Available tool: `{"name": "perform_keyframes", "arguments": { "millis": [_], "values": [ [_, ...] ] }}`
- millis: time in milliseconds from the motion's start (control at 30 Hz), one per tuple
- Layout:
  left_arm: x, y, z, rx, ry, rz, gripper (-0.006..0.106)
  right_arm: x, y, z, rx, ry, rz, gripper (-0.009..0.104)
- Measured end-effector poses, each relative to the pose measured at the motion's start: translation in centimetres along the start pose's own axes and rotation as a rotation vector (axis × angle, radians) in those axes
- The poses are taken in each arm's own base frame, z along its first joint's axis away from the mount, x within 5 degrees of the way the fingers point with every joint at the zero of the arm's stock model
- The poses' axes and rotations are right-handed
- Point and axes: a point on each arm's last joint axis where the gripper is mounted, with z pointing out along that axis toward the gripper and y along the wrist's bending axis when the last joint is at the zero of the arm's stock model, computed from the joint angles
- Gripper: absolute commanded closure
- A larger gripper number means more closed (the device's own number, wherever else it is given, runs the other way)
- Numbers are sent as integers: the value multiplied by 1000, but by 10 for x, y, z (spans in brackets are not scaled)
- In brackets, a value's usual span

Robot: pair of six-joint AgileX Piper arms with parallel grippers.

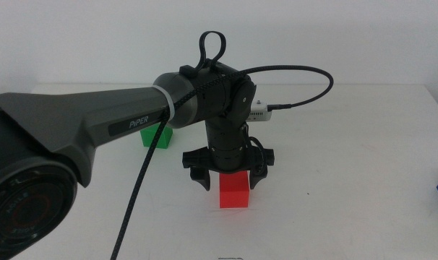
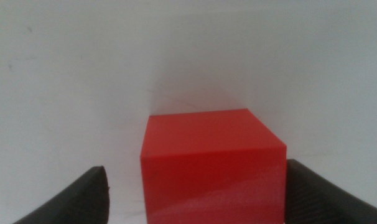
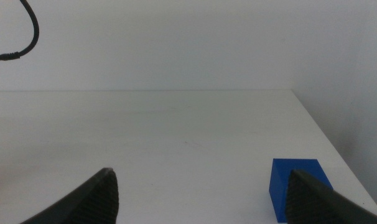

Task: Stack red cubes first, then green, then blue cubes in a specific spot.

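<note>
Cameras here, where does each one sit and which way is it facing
Middle view: above the table, looking forward and down; left arm and left claw over the red cube.
Left wrist view: on the left arm, facing the red cube between open jaws.
Right wrist view: on the waiting right arm, facing the blue cube.
Middle and left wrist views share the red cube.

Bright, even, diffuse light throughout; white table looks light grey. Faint soft shadow just beside the red cube and under the left gripper. Wrist views soft, their near jaws blurred. No glare.
</note>
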Motion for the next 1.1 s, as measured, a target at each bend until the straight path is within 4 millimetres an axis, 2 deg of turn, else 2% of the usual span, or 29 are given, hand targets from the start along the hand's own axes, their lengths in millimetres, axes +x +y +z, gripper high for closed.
{"name": "perform_keyframes", "arguments": {
  "millis": [167, 433, 767, 933, 1100],
  "values": [
    [0, 1, -4, -2, -9, 4, 7, 0, 0, 0, 0, 0, 0, 1],
    [0, 1, -28, 30, -52, 12, 7, 0, 0, 0, 0, 0, 0, 1],
    [-5, 0, -84, 60, -172, 115, 7, 0, 0, 0, 0, 0, 0, 1],
    [-6, 14, -109, 13, -216, 117, 7, 0, 0, 0, 0, 0, 0, 1],
    [-20, 49, -123, -14, -220, 98, 7, 0, 0, 0, 0, 0, 0, 1]
  ]
}}
